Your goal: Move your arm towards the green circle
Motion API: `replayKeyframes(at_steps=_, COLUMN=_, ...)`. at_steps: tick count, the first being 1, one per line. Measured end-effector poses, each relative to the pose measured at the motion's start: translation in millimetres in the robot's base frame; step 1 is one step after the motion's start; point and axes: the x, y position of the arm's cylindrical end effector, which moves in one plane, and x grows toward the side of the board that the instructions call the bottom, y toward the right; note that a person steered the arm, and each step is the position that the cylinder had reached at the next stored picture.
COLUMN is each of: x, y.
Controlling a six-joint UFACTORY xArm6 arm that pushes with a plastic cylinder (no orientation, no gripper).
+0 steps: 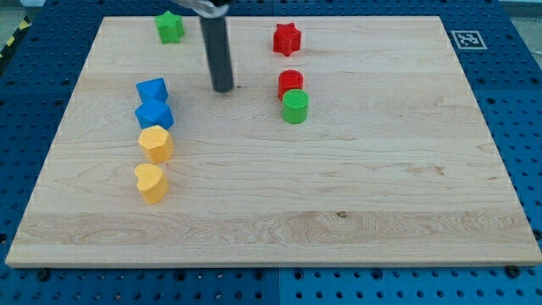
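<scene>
The green circle point(295, 108) stands on the wooden board just right of the view's centre, touching the red cylinder point(290, 84) above it. My rod comes down from the view's top, and my tip point(223, 88) rests on the board to the left of the green circle, about a block's width and a half away, slightly higher in the view. The tip touches no block.
A red star point(287, 38) and a green star point(169, 27) sit near the top edge. At the left, two blue blocks point(152, 89) point(154, 113), a yellow hexagon point(156, 143) and a yellow heart point(151, 182) form a column. A marker tag point(466, 39) is at top right.
</scene>
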Motion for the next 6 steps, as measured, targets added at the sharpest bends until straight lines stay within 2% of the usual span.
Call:
replayKeyframes(at_steps=1, x=51.5, y=50.0)
replayKeyframes(at_steps=2, x=89.8, y=130.2)
replayKeyframes(at_steps=3, x=90.3, y=168.0)
replayKeyframes(at_steps=5, x=43.0, y=144.2)
replayKeyframes(at_steps=6, x=42.4, y=118.3)
